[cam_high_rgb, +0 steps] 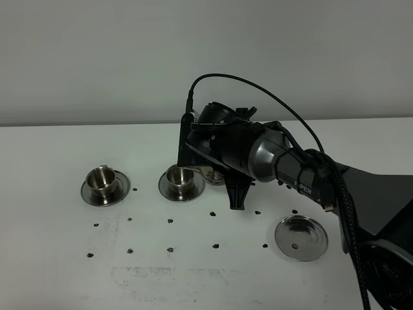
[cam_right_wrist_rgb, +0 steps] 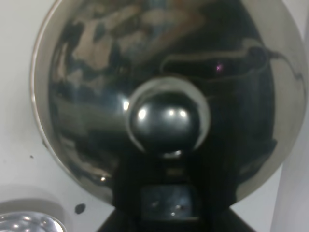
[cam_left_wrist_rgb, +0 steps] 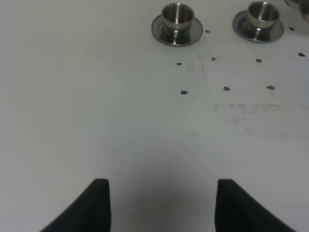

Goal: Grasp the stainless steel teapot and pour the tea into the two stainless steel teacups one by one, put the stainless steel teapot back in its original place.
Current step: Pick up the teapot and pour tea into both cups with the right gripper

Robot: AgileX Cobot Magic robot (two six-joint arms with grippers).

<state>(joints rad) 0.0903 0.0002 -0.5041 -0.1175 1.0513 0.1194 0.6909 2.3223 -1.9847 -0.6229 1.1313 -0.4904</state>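
Note:
The stainless steel teapot [cam_right_wrist_rgb: 164,72] fills the right wrist view, its domed lid and knob facing the camera. My right gripper [cam_right_wrist_rgb: 166,203] is shut on its handle. In the exterior high view my right arm [cam_high_rgb: 258,155] hides most of the teapot [cam_high_rgb: 208,174], which hangs just right of one teacup [cam_high_rgb: 181,179]. The other teacup [cam_high_rgb: 103,179] stands further left, and both sit on saucers. The empty round saucer, the original place [cam_high_rgb: 301,237], lies at the front right. My left gripper [cam_left_wrist_rgb: 161,205] is open over bare table, well short of the teacups [cam_left_wrist_rgb: 177,17] [cam_left_wrist_rgb: 263,14].
Small dark spots [cam_high_rgb: 170,249] dot the white table [cam_high_rgb: 58,271] in front of the cups. A cable loops over the right arm. A pale wall stands behind the table's far edge.

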